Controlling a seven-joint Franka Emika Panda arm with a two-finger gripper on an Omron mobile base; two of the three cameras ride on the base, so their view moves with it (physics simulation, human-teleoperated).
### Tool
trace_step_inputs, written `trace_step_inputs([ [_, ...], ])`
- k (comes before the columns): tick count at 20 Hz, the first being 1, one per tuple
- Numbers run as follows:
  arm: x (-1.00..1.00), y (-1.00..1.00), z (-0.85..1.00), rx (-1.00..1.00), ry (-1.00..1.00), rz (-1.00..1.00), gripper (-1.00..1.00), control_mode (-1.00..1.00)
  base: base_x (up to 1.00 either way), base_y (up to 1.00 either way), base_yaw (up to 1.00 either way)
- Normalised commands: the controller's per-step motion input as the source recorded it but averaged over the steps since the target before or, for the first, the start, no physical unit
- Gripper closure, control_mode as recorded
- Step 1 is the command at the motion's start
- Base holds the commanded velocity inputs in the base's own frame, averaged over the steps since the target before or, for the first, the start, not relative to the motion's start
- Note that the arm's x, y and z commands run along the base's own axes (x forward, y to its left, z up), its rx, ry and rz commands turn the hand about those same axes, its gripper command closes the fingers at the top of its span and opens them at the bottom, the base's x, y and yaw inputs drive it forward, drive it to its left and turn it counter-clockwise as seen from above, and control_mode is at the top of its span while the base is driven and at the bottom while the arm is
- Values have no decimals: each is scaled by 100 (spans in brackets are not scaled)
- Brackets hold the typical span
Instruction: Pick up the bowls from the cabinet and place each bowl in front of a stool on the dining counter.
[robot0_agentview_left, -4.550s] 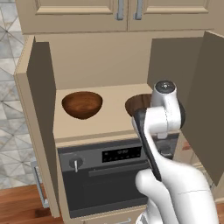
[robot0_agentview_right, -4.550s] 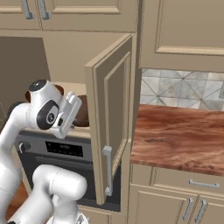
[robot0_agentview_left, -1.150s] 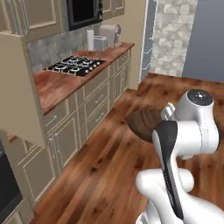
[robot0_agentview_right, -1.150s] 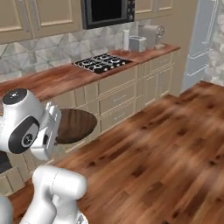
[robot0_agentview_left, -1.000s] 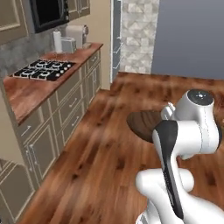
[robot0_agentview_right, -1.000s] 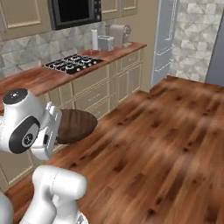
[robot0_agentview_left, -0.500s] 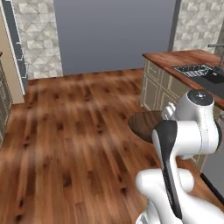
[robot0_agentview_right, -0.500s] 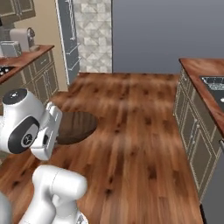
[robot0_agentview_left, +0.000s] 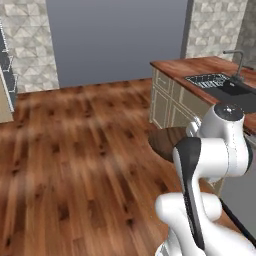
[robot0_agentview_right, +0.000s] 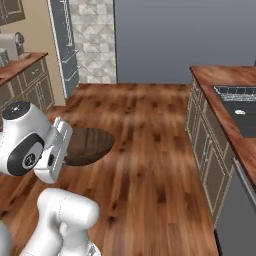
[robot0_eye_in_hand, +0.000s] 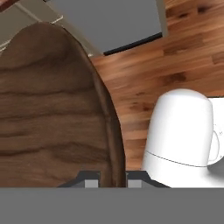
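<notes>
- Hand view, nearest: the claw (robot0_eye_in_hand: 113, 180) is clamped tight on the rim of a dark brown wooden bowl (robot0_eye_in_hand: 52, 109), one fingertip on each side of the edge.
- Right base view: that bowl (robot0_agentview_right: 87, 146) hangs in the air beside the arm's wrist, above the wooden floor (robot0_agentview_right: 145, 130).
- Left base view, farther off: the dining desk (robot0_agentview_left: 200, 67) with its black sink (robot0_agentview_left: 235, 92) and faucet (robot0_agentview_left: 239, 62) stands to the right, well apart from the bowl.

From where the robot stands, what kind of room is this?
Most likely a home kitchen: a wood-topped dining counter holds an inset black sink with a faucet, beige cabinets sit below, and the gripper carries a wooden bowl.
</notes>
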Motion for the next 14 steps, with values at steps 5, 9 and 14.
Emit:
trace_step_inputs([
  [5, 0, 0, 0, 0, 0, 0, 100, 100, -52, -86, -9],
  [9, 0, 0, 0, 0, 0, 0, 100, 100, -96, -67, -4],
  [14, 0, 0, 0, 0, 0, 0, 100, 100, -73, -69, -7],
])
